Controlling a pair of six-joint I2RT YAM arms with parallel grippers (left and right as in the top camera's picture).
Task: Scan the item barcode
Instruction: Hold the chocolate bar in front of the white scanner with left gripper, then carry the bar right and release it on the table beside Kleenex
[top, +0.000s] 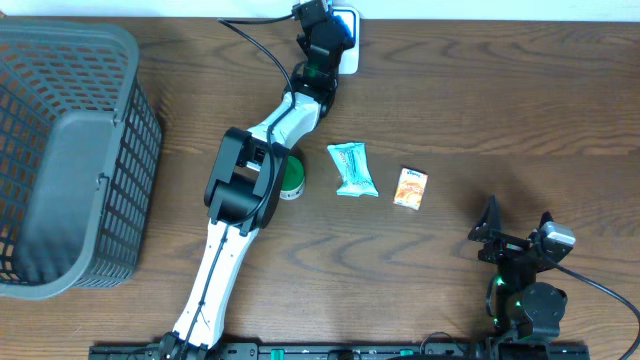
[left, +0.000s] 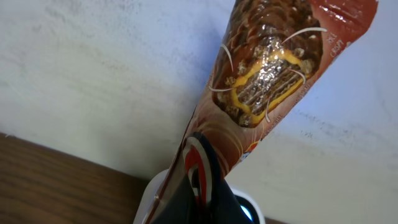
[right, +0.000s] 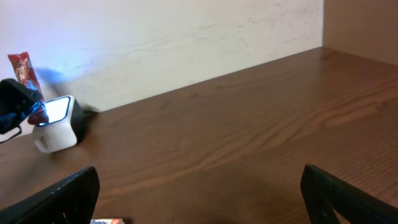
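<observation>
The wafer bar is pinched at its lower end by the left gripper, which is closed tight on the wrapper. It is held at the far edge of the surface, just above the lit scanner. The right gripper is spread wide and empty, well apart. The step is best done by turning the wrapper slowly until its barcode faces the scanner window, the pack kept steady; where the barcode is printed cannot be told. The bar's long axis is nearly upright, with the free end pointed up and slightly tilted.
</observation>
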